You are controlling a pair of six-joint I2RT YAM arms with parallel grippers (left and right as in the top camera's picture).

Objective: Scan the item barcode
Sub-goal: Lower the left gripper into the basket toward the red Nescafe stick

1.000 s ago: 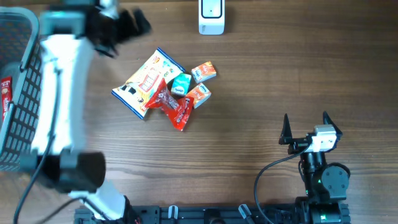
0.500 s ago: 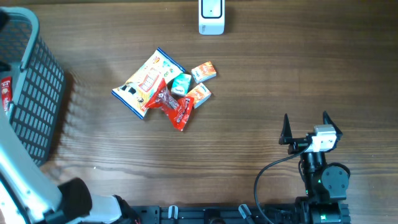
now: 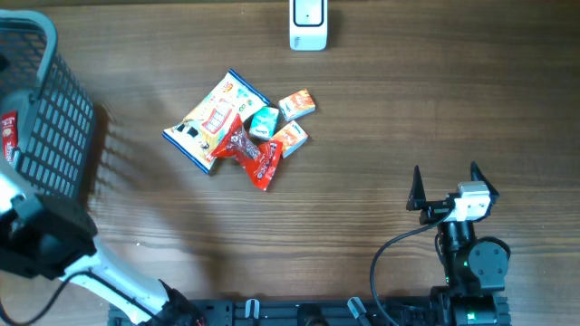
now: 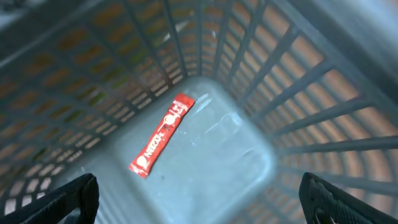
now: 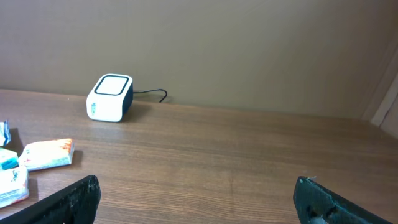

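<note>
Jaws wide apart: left gripper [image 4: 199, 194], right gripper [image 3: 445, 183].

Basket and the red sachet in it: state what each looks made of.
Basket: grey moulded plastic by the look, matte lattice walls with a slightly glossy floor. Red sachet: probably printed plastic or foil film, thin and flat; too blurred to say which.

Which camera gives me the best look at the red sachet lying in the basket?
Left wrist: it looks straight down into the basket and shows the whole red sachet on its floor. Overhead catches only a red sliver at the frame's left edge; right wrist does not show it.
</note>
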